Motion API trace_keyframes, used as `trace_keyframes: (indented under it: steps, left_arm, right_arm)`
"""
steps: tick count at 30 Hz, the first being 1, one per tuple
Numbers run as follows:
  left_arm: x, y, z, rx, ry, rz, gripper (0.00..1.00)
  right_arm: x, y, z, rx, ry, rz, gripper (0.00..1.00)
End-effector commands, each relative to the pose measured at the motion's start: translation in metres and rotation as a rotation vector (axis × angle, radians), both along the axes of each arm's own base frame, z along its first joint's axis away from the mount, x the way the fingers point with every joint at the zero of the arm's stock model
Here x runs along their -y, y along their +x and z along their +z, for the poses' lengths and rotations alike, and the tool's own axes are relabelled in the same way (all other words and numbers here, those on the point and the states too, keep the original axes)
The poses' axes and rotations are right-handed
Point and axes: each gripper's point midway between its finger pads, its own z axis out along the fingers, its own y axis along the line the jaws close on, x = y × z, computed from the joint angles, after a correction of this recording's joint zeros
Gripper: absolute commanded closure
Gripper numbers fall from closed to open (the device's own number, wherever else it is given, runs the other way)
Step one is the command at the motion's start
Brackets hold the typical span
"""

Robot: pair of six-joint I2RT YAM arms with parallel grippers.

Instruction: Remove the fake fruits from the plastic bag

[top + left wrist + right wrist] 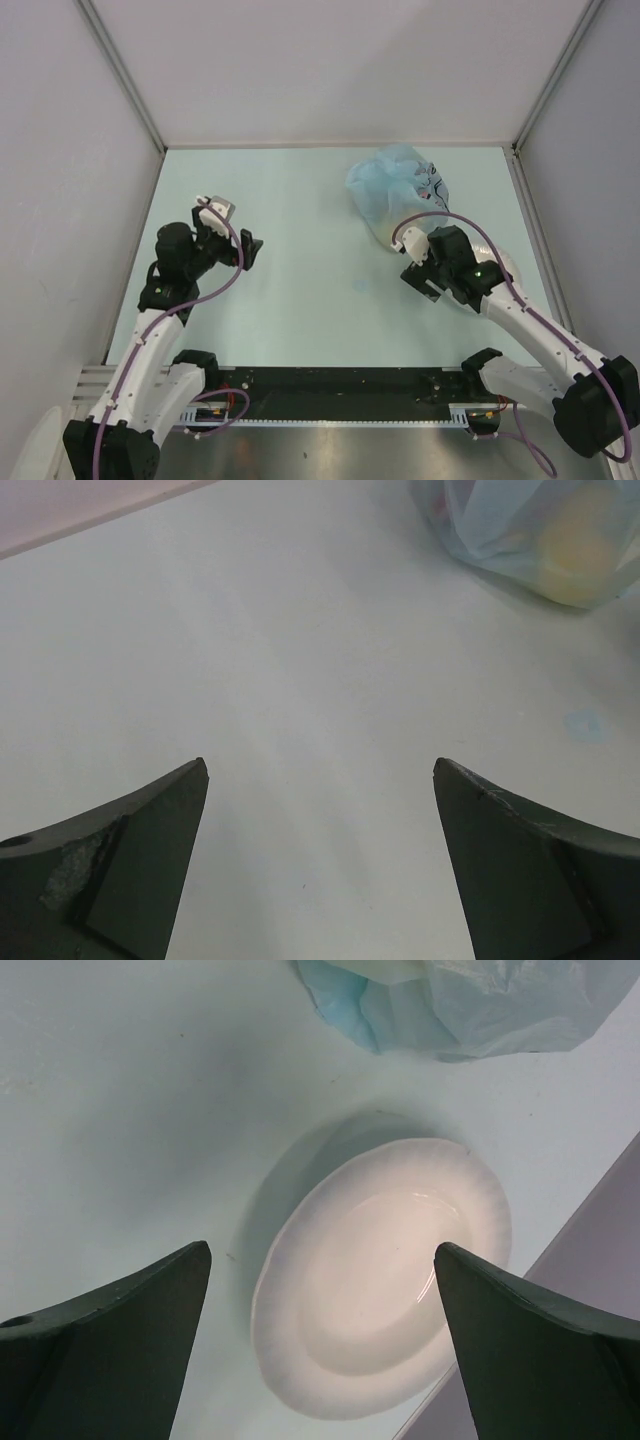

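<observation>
The pale green desk (320,220) carries a crumpled blue bag (398,185) at its far right. A white plate (380,1270) lies just beside the bag, on its near side. The right tool (320,1248) hangs over the plate with its fingers wide apart. The left tool (321,765) hovers over the desk's left side, well apart from the bag, its fingers equally spread. A yellow fruit (580,545) shows dimly through the bag's thin plastic.
</observation>
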Motion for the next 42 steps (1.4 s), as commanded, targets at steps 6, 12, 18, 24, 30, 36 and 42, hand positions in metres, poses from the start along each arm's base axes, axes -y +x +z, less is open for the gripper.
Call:
trace_keyframes:
  steps: [6, 12, 18, 24, 30, 36, 42]
  left_arm:
    - [0.021, -0.014, -0.005, -0.054, -0.081, -0.113, 0.00]
    - [0.014, -0.019, -0.005, -0.075, -0.065, -0.077, 0.00]
    - [0.026, -0.017, 0.023, -0.047, -0.122, -0.127, 0.03]
    - [0.051, -0.016, 0.056, -0.055, -0.234, -0.234, 0.03]
    - [0.056, -0.021, 0.057, -0.062, -0.226, -0.262, 0.02]
    - [0.055, -0.022, 0.046, -0.062, -0.265, -0.234, 0.02]
    - [0.085, -0.038, 0.013, -0.224, -0.436, -0.289, 0.11]
  right_arm:
    - [-0.026, -0.004, 0.043, -0.054, 0.109, 0.108, 0.00]
    - [-0.041, 0.038, 0.130, 0.106, 0.400, -0.038, 0.02]
    - [-0.029, 0.109, 0.245, 0.370, 0.675, -0.236, 0.12]
    - [-0.030, 0.114, 0.202, 0.217, 0.586, -0.222, 0.12]
    - [0.025, 0.070, 0.086, -0.044, 0.332, -0.309, 0.25]
    - [0.043, 0.006, 0.003, -0.230, 0.060, -0.184, 0.23]
    - [0.042, -0.002, 0.007, -0.184, 0.067, -0.195, 0.22]
